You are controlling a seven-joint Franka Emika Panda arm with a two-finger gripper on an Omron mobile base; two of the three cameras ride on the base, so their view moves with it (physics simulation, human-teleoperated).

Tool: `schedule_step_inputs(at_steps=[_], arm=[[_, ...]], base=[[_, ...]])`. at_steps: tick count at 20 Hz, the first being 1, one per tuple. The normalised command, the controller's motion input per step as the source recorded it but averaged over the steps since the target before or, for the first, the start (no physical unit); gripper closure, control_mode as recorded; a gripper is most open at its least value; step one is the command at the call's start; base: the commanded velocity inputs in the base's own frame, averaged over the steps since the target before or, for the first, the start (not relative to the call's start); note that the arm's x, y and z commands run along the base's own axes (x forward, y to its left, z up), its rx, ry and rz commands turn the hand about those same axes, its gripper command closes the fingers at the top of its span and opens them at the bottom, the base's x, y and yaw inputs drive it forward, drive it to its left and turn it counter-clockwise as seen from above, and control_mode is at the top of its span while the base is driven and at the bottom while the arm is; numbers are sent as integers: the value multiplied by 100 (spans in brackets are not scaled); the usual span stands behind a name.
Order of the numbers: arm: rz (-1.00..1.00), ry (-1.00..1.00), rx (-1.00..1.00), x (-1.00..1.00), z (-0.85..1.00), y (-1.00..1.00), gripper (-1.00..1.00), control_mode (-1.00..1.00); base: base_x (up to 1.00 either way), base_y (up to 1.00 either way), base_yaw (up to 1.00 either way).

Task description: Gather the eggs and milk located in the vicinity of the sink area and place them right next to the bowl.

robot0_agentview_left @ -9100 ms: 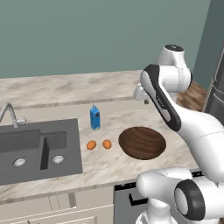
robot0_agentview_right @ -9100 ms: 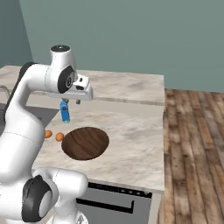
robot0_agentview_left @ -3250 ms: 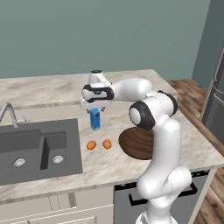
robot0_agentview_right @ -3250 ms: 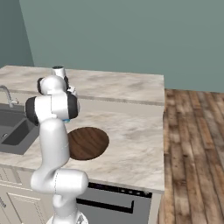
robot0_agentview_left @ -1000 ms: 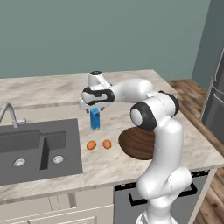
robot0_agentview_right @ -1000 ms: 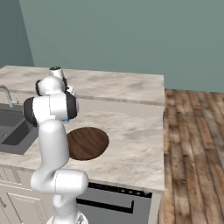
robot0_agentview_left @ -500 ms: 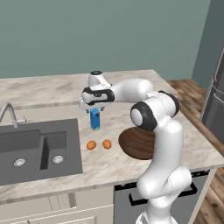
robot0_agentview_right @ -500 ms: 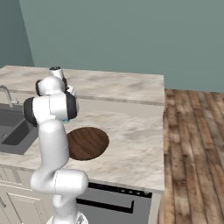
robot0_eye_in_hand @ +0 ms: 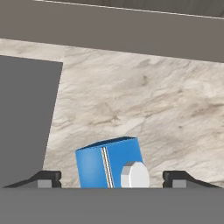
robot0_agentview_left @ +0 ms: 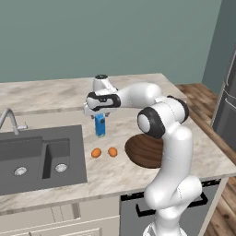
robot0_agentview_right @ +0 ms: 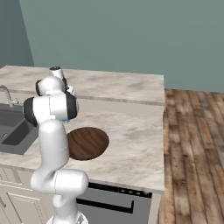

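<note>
The arm is reaching out leftward over the counter, the gripper (robot0_eye_in_hand: 112,178) pointing down with its fingers (robot0_eye_in_hand: 47,178) standing apart either side of the milk (robot0_eye_in_hand: 110,162).

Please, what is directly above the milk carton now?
The gripper hangs directly over the milk carton, one dark fingertip on each side of its gabled top, not touching. The hand hides the carton's top in the left base view.
</note>
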Motion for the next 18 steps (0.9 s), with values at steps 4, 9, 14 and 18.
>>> schedule_step_inputs(at_steps=[4,9,14,18], arm=[[0,0,0,0,0,0,100,-100],[0,0,0,0,0,0,100,-100],[0,0,0,-1,2,0,100,-100],[0,0,0,-2,45,0,100,-100]], base=[[0,0,0],[0,0,0],[0,0,0],[0,0,0]])
